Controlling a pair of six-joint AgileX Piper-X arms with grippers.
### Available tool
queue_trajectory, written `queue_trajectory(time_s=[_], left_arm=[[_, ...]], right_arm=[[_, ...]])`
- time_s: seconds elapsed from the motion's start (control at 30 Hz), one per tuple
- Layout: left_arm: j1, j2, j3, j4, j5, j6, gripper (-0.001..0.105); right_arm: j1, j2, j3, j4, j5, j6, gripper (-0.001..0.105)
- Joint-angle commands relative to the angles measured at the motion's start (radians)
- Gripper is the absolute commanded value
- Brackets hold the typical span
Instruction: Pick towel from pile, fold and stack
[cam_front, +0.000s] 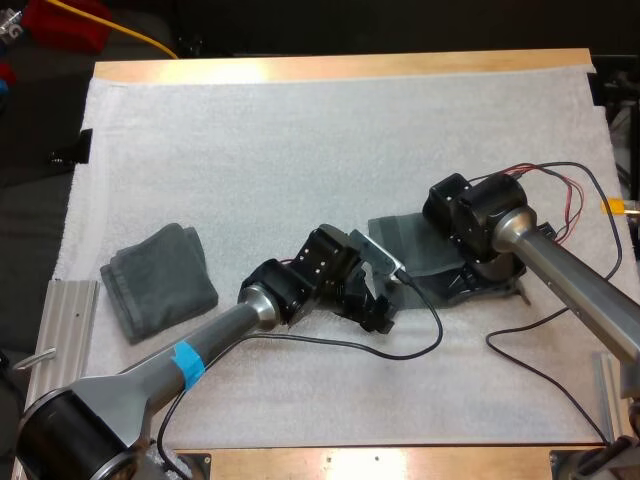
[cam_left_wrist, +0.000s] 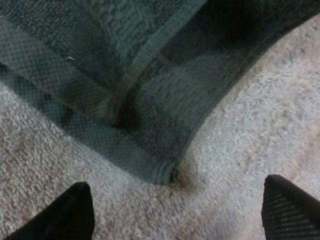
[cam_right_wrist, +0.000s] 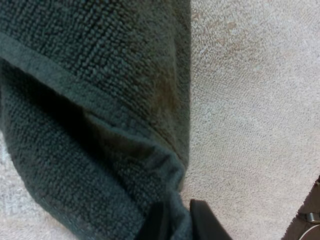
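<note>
A dark grey-green terry towel (cam_front: 403, 240) is laid on the white mat (cam_front: 300, 150) covering the wooden surface (cam_front: 350, 68), right of centre. Its edge is pinched from both sides by the fingers of the right end effector (cam_right_wrist: 177, 222), while the left end effector (cam_left_wrist: 176, 200) is held wide open over the mat, a towel corner just ahead of it and untouched. A folded dark grey-green towel (cam_front: 160, 280) is set well apart at the mat's left side

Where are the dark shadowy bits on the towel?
Left wrist view: shadow darkens the towel beside its raised fold. Right wrist view: a dark band sits under the hem, by the right pincer pinching it. High view: light is even across the mat.
</note>
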Motion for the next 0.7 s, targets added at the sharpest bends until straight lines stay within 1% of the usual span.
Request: queue_trajectory(time_s=[0.0,0.1,0.33,0.47,0.63,0.67], left_arm=[[-0.005,0.007,-0.009,-0.014,-0.019,-0.004,0.068],[-0.005,0.041,-0.023,-0.012,-0.019,-0.001,0.068],[-0.005,0.144,-0.104,0.042,-0.019,-0.001,0.067],[-0.005,0.195,-0.110,0.088,-0.019,-0.001,0.067],[-0.005,0.220,-0.124,0.085,0.014,-0.001,0.067],[-0.005,0.220,-0.130,0.085,0.032,-0.001,0.067]], right_arm=[[-0.002,-0.009,0.000,0.008,-0.008,0.004,0.001],[-0.002,-0.009,0.000,0.008,-0.008,0.004,0.001],[-0.002,-0.009,0.000,0.008,-0.008,0.004,0.001],[-0.002,-0.009,0.000,0.008,-0.008,0.004,0.001],[-0.002,-0.009,0.000,-0.001,-0.008,0.004,0.001],[-0.002,-0.009,0.000,-0.001,-0.008,0.004,0.001]])
